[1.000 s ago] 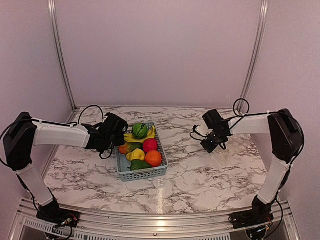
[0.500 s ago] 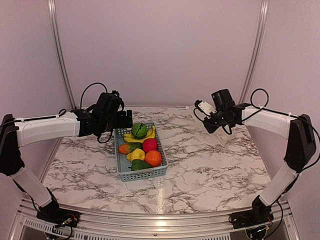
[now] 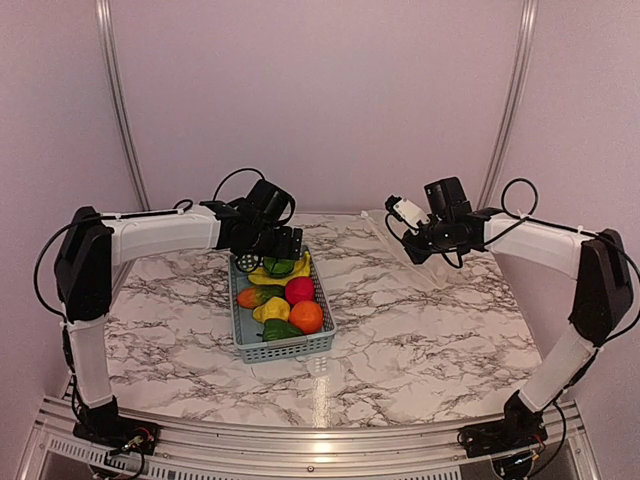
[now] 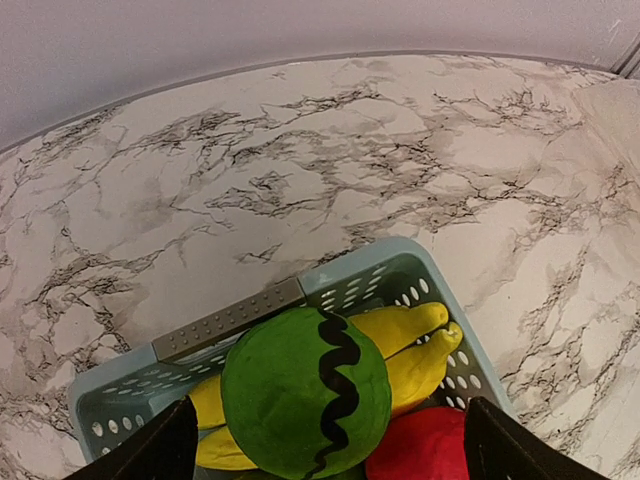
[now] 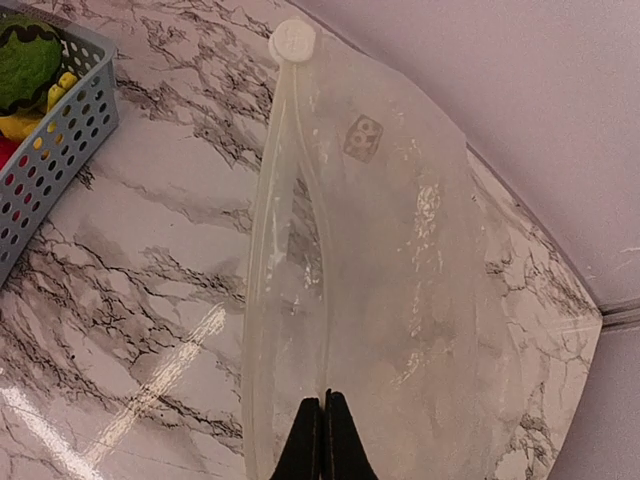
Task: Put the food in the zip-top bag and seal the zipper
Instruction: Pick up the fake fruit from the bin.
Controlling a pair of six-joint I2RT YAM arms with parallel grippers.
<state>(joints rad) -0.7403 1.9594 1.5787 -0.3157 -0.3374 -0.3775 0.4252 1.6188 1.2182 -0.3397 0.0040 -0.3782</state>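
Nearest us, on the white marble-pattern table (image 3: 420, 330), the blue-grey mesh plastic basket (image 3: 290, 347) is packed with all the small plastic toy food. At its front end a round orange toy fruit (image 3: 307, 316) sits just beside a dark green toy pepper (image 3: 278, 329). Right behind them are a yellow toy pepper (image 3: 270, 308) and a red toy fruit (image 3: 299, 290). Further back, the yellow toy bananas (image 4: 410, 345) lie under a round green toy with a black zigzag line (image 4: 300, 400). Directly above that one hangs the left gripper (image 4: 330, 450), jaws spread wide, a finger on either side, gripping nothing. Over to the right, well apart from the basket, the right gripper (image 5: 323, 410) is pinched tight on the mouth edge of the clear crinkly zip-top bag (image 5: 400, 260). The narrow pale zipper strip (image 5: 290, 110) runs away from the fingers to a white round slider (image 5: 292, 40) close to the back wall. Its two halves bow apart, so the mouth gapes a little.
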